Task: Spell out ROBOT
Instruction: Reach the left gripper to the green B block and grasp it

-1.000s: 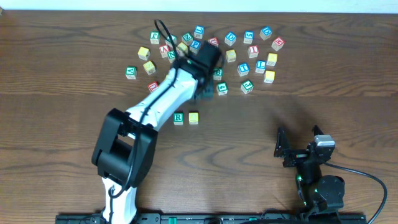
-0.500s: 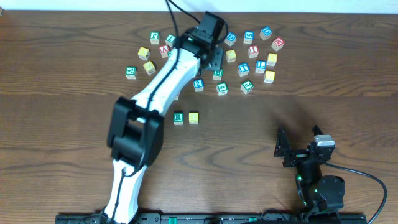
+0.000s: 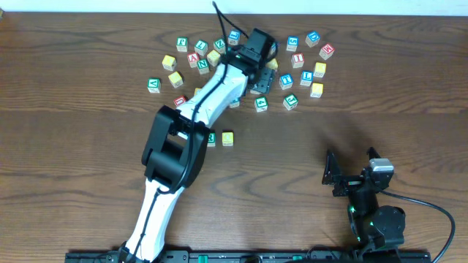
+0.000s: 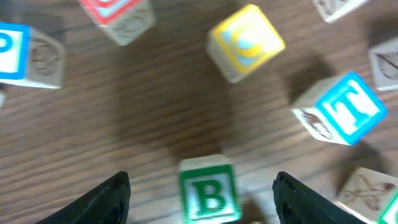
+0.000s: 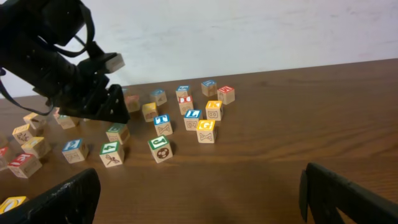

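My left gripper is open over the block cluster at the back of the table. In the left wrist view its jaws straddle a green B block without touching it. A green R block and a yellow block stand side by side in the middle of the table, the R partly under my left arm. My right gripper is open and empty at the front right; its jaws frame bare wood.
Several loose letter blocks lie scattered at the back, from a green one to a red one. Around the B block are a yellow block, a blue T block, a blue P block and a red block.
My left arm has swung right and farther back over the cluster, now covering part of the R block. The right arm has not moved.
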Controlling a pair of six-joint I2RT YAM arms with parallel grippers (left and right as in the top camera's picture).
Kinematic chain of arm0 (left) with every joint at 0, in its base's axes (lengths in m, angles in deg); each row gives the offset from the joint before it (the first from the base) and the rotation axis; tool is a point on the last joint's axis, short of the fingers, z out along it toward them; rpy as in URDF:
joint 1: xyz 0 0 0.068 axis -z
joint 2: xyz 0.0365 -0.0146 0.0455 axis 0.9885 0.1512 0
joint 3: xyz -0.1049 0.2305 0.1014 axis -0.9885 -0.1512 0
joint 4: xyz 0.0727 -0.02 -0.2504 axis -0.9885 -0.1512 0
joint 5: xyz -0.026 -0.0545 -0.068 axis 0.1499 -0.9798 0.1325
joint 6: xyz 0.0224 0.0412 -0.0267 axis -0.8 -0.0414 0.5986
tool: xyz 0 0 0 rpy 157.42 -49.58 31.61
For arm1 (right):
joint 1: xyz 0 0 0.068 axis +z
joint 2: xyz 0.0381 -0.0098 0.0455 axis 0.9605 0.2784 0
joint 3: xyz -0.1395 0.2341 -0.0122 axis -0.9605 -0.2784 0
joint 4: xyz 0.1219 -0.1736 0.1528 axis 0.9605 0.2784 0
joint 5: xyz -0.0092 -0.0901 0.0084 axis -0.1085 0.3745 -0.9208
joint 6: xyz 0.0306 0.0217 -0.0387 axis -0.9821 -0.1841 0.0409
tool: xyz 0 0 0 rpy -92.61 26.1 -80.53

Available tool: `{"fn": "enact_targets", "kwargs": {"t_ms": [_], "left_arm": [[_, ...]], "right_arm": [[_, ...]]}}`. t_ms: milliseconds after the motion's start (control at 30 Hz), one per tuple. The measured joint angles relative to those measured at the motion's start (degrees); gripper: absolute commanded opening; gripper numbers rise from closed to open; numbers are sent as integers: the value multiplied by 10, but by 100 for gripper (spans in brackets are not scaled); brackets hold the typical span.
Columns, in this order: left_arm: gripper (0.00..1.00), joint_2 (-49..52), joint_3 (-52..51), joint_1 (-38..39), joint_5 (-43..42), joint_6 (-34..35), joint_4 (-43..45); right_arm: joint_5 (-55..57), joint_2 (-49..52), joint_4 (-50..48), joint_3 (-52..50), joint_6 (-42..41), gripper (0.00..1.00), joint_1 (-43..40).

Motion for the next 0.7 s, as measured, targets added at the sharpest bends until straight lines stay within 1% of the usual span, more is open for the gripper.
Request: {"fn": "enact_targets", "kwargs": {"t_ms": [300,400,567,633,700], "left_arm": [[72,24,0,9,15,-4,1],[71,28,0,9,30,-4,4],[53,28,0,9,39,4,11],[50,28,0,9,42,12,12],[50,28,0,9,43,13,12]], "right_arm": [[0,0,0,0,0,99,0],[0,0,0,0,0,99,0],[0,0,0,0,0,99,0],[0,0,0,0,0,99,0],[0,0,0,0,0,99,0]]}}
